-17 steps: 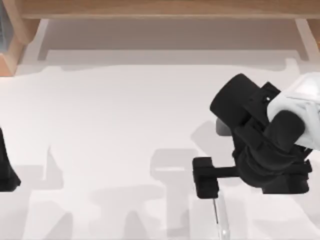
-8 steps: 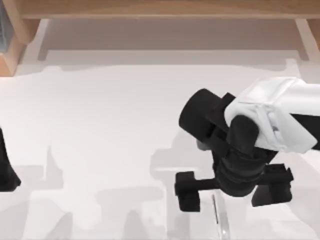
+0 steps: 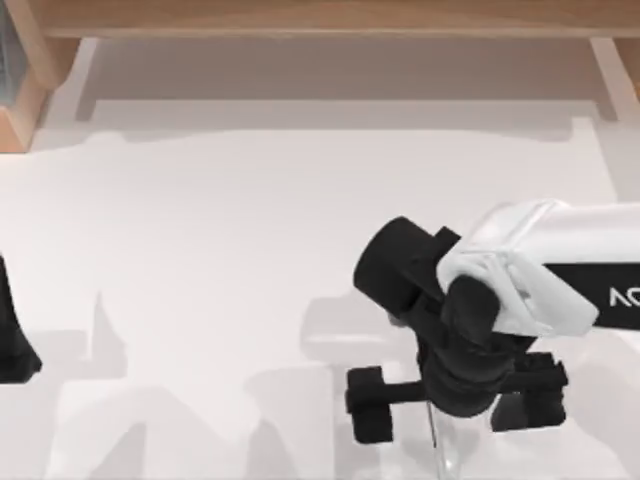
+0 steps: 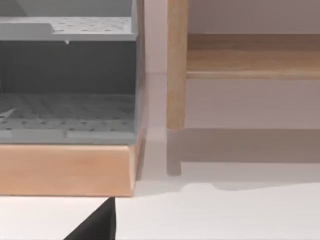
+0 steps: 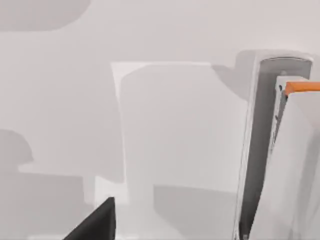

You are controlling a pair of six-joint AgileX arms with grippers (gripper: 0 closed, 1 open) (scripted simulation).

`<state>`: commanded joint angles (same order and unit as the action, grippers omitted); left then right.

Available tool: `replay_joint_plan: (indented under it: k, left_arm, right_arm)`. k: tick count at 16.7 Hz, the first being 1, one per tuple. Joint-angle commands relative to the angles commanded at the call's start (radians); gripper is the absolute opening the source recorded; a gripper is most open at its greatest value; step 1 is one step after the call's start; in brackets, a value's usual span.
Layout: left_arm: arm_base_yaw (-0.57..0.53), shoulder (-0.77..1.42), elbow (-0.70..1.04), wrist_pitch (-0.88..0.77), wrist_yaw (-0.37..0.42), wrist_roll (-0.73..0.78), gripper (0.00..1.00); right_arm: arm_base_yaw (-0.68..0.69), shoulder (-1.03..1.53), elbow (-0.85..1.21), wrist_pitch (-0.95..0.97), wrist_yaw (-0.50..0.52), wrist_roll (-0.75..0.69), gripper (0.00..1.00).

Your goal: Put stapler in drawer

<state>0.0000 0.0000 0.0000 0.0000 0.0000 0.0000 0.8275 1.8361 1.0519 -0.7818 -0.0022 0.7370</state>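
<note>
The stapler (image 3: pixel 438 442) is a slim silver-grey bar lying on the white table near its front edge, right of centre. In the right wrist view the stapler (image 5: pixel 262 150) shows a dark strip, a rounded pale end and a small orange part. My right gripper (image 3: pixel 450 404) hangs directly above it, open, one black finger on each side of the bar and apart from it. One black fingertip (image 5: pixel 97 224) shows well clear of the stapler. The drawer (image 4: pixel 67 117) is a grey compartment with a wooden front, at the table's far left.
A wooden shelf frame (image 3: pixel 320 20) runs along the back of the table, with a wooden post (image 4: pixel 176 65) beside the drawer unit. My left gripper (image 3: pixel 12 335) is parked at the left edge, open, its fingertip (image 4: pixel 97 225) facing the cabinet.
My right arm has swung left and toward the table's front edge, bringing its gripper over the stapler. The stapler and the left arm have not moved.
</note>
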Motion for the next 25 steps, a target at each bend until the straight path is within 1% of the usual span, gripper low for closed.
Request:
replay_joint_plan:
  k: [5,18,19,25]
  left_arm:
    - [0.000,0.000,0.000,0.000,0.000,0.000,1.00]
    - [0.000,0.000,0.000,0.000,0.000,0.000,1.00]
    - [0.000,0.000,0.000,0.000,0.000,0.000,1.00]
    - [0.000,0.000,0.000,0.000,0.000,0.000,1.00]
  right_arm:
    - [0.001,0.012,-0.013,0.023,0.000,0.001,1.00]
    - [0.001,0.012,-0.013,0.023,0.000,0.001,0.02]
    - [0.001,0.012,-0.013,0.023,0.000,0.001,0.00]
    - [0.001,0.012,-0.013,0.023,0.000,0.001,0.00]
